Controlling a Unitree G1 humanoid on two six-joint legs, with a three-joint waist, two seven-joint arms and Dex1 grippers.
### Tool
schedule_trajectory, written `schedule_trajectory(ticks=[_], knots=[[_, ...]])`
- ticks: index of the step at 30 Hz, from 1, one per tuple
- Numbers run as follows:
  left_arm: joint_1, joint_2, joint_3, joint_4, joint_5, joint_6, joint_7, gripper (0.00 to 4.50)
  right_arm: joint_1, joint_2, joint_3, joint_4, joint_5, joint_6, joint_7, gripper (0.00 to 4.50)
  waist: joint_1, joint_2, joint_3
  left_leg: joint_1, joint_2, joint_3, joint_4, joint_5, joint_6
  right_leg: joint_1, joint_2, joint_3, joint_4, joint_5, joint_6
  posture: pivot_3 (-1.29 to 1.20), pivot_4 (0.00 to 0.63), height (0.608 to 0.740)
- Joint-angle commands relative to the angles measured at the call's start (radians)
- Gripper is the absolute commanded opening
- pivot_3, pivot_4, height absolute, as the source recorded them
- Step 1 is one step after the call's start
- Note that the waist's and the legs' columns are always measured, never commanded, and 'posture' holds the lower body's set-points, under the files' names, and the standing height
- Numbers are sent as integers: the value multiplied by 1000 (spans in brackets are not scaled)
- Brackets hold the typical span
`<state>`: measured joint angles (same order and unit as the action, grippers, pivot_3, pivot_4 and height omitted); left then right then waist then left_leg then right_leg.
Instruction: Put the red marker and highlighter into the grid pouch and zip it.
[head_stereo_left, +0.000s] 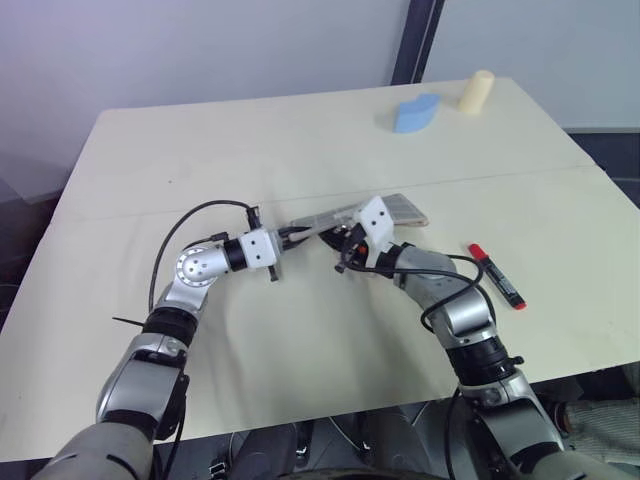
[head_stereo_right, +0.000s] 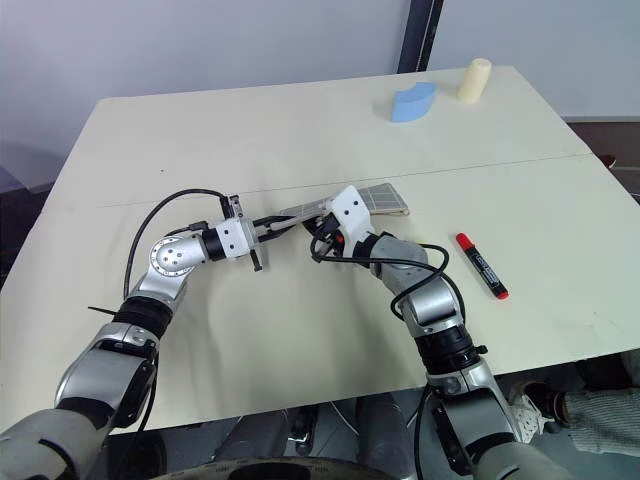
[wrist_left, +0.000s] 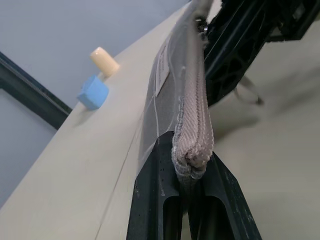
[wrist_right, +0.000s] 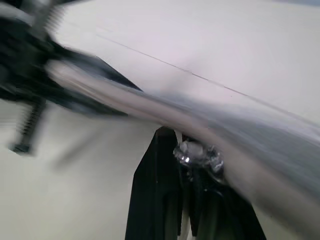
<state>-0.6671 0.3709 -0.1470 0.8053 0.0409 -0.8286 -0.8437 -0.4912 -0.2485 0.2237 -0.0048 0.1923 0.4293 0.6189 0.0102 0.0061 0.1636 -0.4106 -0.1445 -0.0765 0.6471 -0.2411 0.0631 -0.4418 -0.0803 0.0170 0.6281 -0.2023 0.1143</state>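
Observation:
The grid pouch (head_stereo_left: 401, 209) hangs stretched between my two grippers, lifted off the table near its middle. In the left wrist view my left gripper (head_stereo_left: 297, 237) is shut on the pouch's sewn end (wrist_left: 191, 150). My right gripper (head_stereo_left: 343, 243) is shut on the small metal zipper pull (wrist_right: 198, 153) along the pouch's top edge, close to the left gripper. The red marker (head_stereo_left: 497, 275), with its red cap and black barrel, lies on the table to the right of my right arm, untouched. The highlighter is out of view.
A blue block (head_stereo_left: 417, 112) and a cream cylinder (head_stereo_left: 477, 91) stand at the far right of the beige table (head_stereo_left: 250, 140). Cables loop around both forearms. A seam runs across the tabletop behind the pouch.

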Motion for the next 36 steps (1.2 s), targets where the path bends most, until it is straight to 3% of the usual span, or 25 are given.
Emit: schedule_trajectory(ticks=[1, 8, 14, 17, 22, 23, 30, 36], knots=[[-3, -22, -13, -67, -7, 23, 18, 0, -46, 26, 68, 27, -33, -54, 44, 45, 0, 0, 0, 0, 0, 0, 0, 0, 0, 0, 0, 0, 0, 0, 0, 0, 150, 732], [0, -33, -17, -102, -4, 48, 38, 0, -93, 39, 153, 114, -134, -116, 74, 45, -1, 0, 0, 0, 0, 0, 0, 0, -1, 0, 0, -1, 1, 0, 0, 0, 150, 732], [3, -27, -13, -113, -2, 56, 52, 0, -92, 50, 114, 124, -142, -127, 60, 45, -1, 0, 0, 0, 0, 0, 0, 1, -1, 0, 0, -1, 1, 0, 0, 0, 150, 732], [4, -22, -10, -103, 4, 47, 63, 0, -76, 40, 82, 86, -131, -118, 51, 1029, 0, 0, 0, 0, 0, 0, 0, 1, -1, 0, 1, -1, 1, 0, 0, 0, 150, 732], [2, -12, -9, -95, 7, 44, 77, 0, -11, -22, 60, -34, -137, -67, 54, 3687, 2, 0, 0, 0, 0, -1, 0, 1, -1, 0, 0, -1, 1, 0, 0, 0, 150, 732], [0, -10, -8, -94, 8, 43, 80, 0, 14, -40, 50, -71, -129, -51, 58, 4031, 2, 0, 0, 0, 0, -1, 0, 1, -1, 0, 0, -1, 0, 0, 0, 0, 150, 732], [4, 16, -5, -69, 12, 53, 94, 0, 239, -125, -138, -371, 17, 61, 46, 4031, 3, 0, 0, 0, 0, -1, -1, 0, -1, 0, 0, -1, 0, 0, 0, 0, 150, 732], [28, 43, -15, -73, 34, 85, 103, 0, 439, -114, -327, -629, 95, 152, -95, 4031, 2, 0, 0, 0, 0, -2, -1, 0, -1, 1, 0, -1, 0, 0, 0, 0, 150, 732]])
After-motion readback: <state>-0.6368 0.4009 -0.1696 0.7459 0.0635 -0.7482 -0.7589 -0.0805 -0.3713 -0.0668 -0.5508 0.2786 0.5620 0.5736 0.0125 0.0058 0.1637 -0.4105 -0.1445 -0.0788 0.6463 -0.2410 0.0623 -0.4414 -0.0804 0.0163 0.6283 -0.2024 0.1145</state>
